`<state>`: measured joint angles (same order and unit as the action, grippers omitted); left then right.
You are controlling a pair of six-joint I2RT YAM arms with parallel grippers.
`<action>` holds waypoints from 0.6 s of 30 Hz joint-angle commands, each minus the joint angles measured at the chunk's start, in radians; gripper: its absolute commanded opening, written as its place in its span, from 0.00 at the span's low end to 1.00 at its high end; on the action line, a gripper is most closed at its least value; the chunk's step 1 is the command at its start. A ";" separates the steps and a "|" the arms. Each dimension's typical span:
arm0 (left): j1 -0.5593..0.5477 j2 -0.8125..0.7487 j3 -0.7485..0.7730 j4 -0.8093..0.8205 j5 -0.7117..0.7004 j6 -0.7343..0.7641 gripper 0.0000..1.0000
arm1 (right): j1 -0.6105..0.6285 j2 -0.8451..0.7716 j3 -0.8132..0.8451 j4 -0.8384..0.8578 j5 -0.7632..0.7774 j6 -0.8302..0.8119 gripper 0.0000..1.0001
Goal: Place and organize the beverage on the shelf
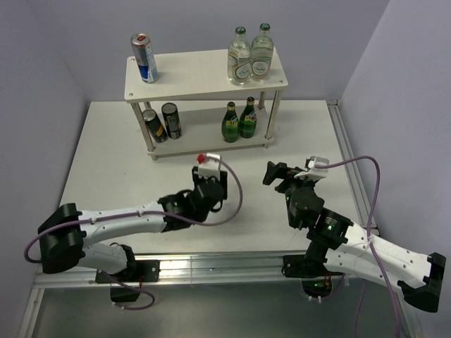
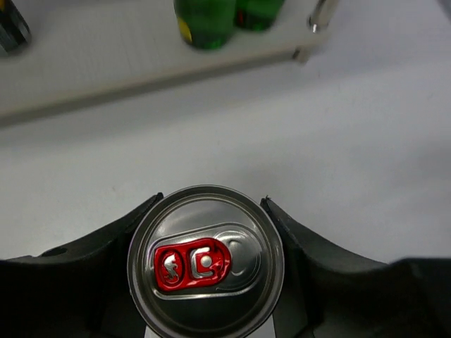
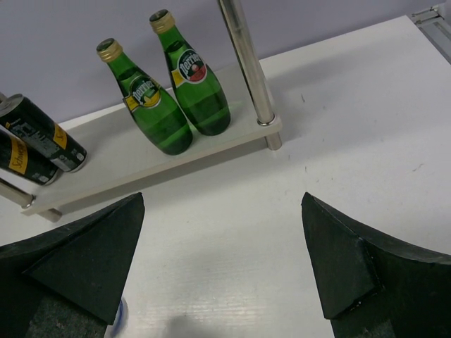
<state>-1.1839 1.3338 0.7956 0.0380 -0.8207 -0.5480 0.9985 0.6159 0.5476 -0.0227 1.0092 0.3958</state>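
A slim silver can with a red pull tab (image 2: 205, 262) is held up above the white table between the fingers of my left gripper (image 2: 211, 204), which press on both sides of it. In the top view the left gripper (image 1: 209, 176) sits in front of the light-wood shelf (image 1: 204, 74). A silver-blue can (image 1: 144, 58) and two clear green-capped bottles (image 1: 239, 56) (image 1: 261, 51) stand on the top board. Two green bottles (image 3: 151, 105) (image 3: 197, 81) stand on the lower board. My right gripper (image 3: 222, 260) hangs open over bare table, nothing in it.
Two dark cans (image 1: 153, 125) (image 1: 171, 120) stand at the left of the lower board. A metal shelf leg (image 3: 246, 63) rises right of the green bottles. Purple walls close in the table (image 1: 99, 162) at the back and sides.
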 commanded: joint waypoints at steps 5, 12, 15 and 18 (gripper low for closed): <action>0.339 0.048 0.769 -0.275 0.110 0.300 0.12 | -0.009 -0.027 0.000 0.020 0.014 0.002 0.99; 0.518 0.298 1.321 -0.464 0.227 0.411 0.13 | -0.014 -0.045 0.000 0.020 0.008 -0.003 0.99; 0.556 0.416 1.533 -0.516 0.250 0.436 0.14 | -0.018 -0.054 -0.002 0.020 0.008 -0.002 0.99; 0.621 0.488 1.648 -0.529 0.282 0.438 0.16 | -0.021 -0.065 0.000 0.020 0.009 0.002 0.99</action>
<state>-0.6052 1.7744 2.3375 -0.4454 -0.6090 -0.1619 0.9852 0.5659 0.5476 -0.0223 1.0042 0.3950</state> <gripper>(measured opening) 0.589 0.993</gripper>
